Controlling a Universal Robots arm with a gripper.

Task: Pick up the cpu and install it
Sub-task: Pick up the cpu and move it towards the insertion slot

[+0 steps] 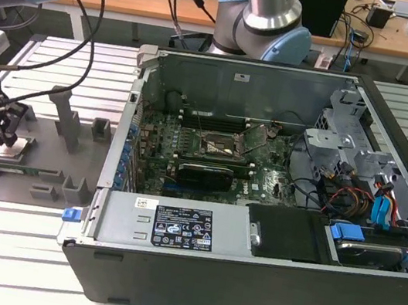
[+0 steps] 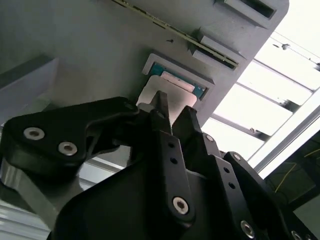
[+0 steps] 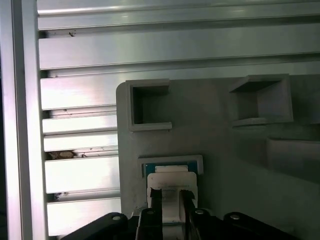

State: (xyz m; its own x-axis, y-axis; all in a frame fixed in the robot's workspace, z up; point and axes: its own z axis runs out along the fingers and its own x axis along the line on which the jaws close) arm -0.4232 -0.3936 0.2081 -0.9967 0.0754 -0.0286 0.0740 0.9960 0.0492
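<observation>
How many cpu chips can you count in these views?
1. The cpu is at the nest on the grey holder, right by the gripper, at the exterior view's left. Others may be hidden inside the computer case.

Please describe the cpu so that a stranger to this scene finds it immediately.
Beside the open computer case, on the exterior view's left, lies a grey moulded tray. The cpu sits in a shallow recess of it, under the gripper. It is a silvery-white flat square, whereas the neighbouring pockets and posts are dull grey.
</observation>
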